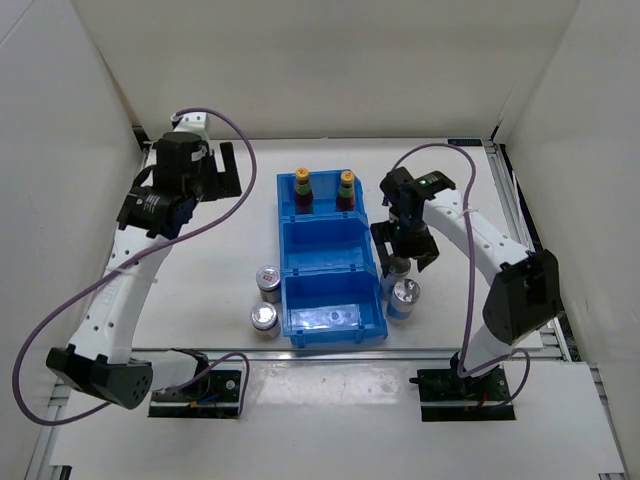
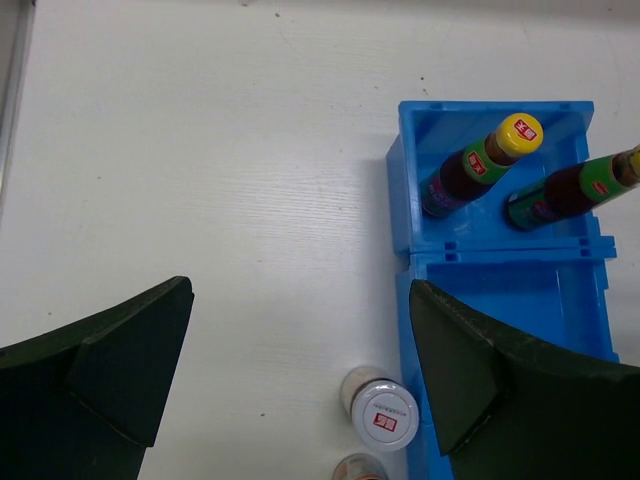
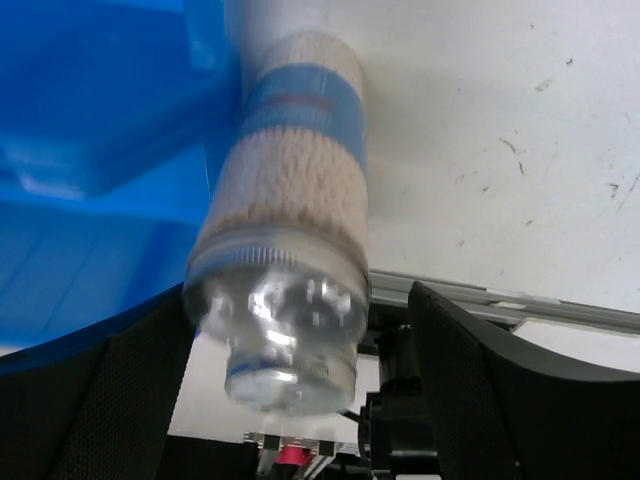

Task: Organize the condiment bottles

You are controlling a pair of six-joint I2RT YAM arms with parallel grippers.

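A white bench (image 1: 210, 280) boxed in by plain white walls (image 1: 320, 60) carries everything. On the left, the left gripper (image 2: 300, 300) hangs over bare bench, its jaws spread wide with nothing between them. Just left of the blue bin (image 1: 335, 300) stand the far left jar (image 1: 269, 280) and the near left jar (image 1: 264, 318). In the bin's far compartment the left condiment bottle (image 1: 302, 190) and the right condiment bottle (image 1: 346, 190) stand upright side by side, not touching. Just right of the bin, the right gripper (image 1: 403, 250) is down around the far right jar (image 3: 290, 200). Its jaws are spread to either side of the jar with a gap showing on one side, so the jar does not look pinched yet. The near right jar (image 1: 405, 298) stands just beside it.

The bottles look placed, so the step in hand seems to be taking that far right jar. To do it well, the jaws should sit square on the jar's body below the lid and centred, so both sides meet it together. The lift should then go straight up, since the bin wall and the neighbouring jar are both close enough to knock.

By count there are two condiment bottles, four jars (two on each side of the bin), one bin of three compartments, and two arms.
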